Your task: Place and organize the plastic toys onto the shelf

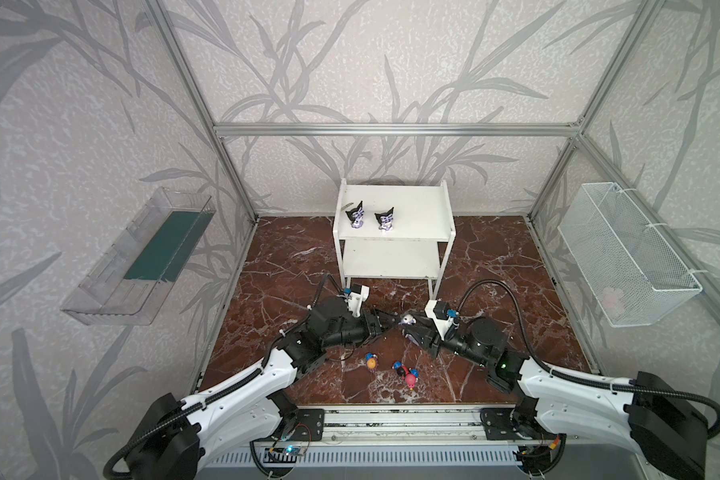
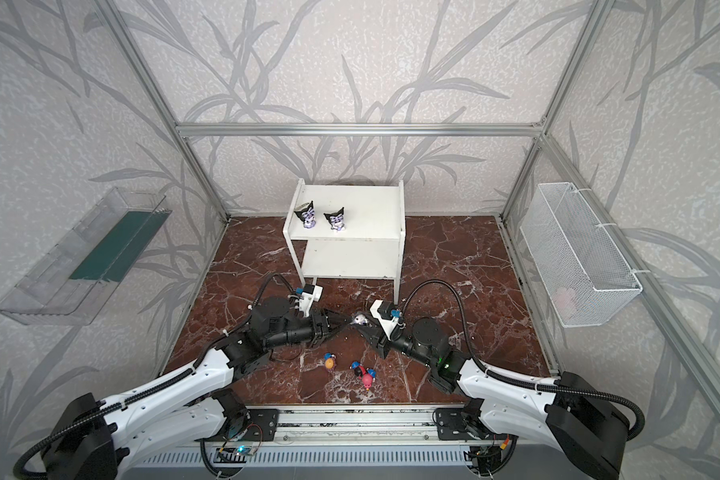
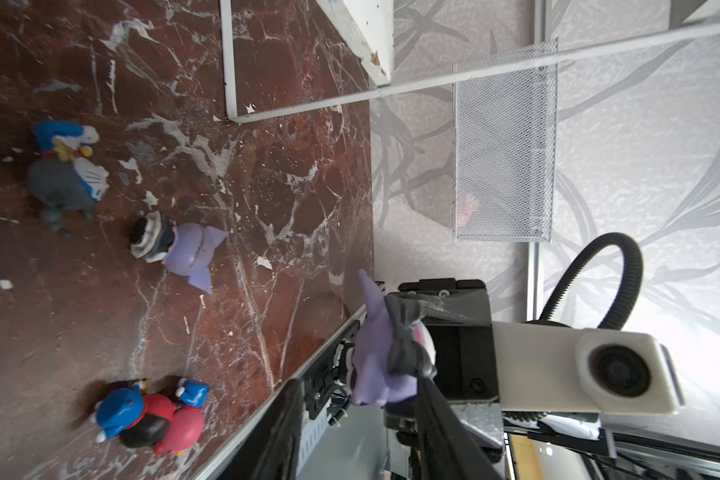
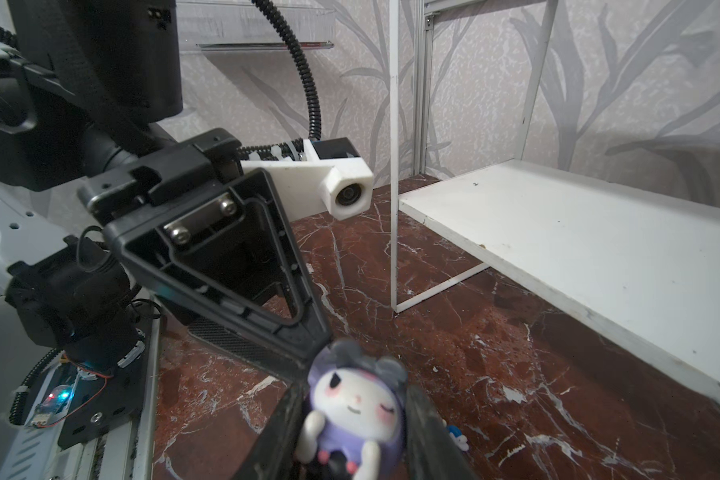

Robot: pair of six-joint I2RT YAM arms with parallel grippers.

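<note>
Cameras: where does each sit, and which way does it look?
Top views: high over the robot's base, looking down at the brown marble floor and small white two-tier shelf; both arms, left gripper near right gripper.
Left wrist: on the left arm, facing the right gripper holding a lavender pointed-ear figurine; own dark fingers show.
Right wrist: on the right arm, facing the left gripper and shelf; own gripper shows.
Shared: both wrist views show that figurine and each other's white camera.

Shelf [image 1: 422, 208] top tier: right half free; black figurines [image 1: 357, 217] occupy left. Lower tier open.
</note>
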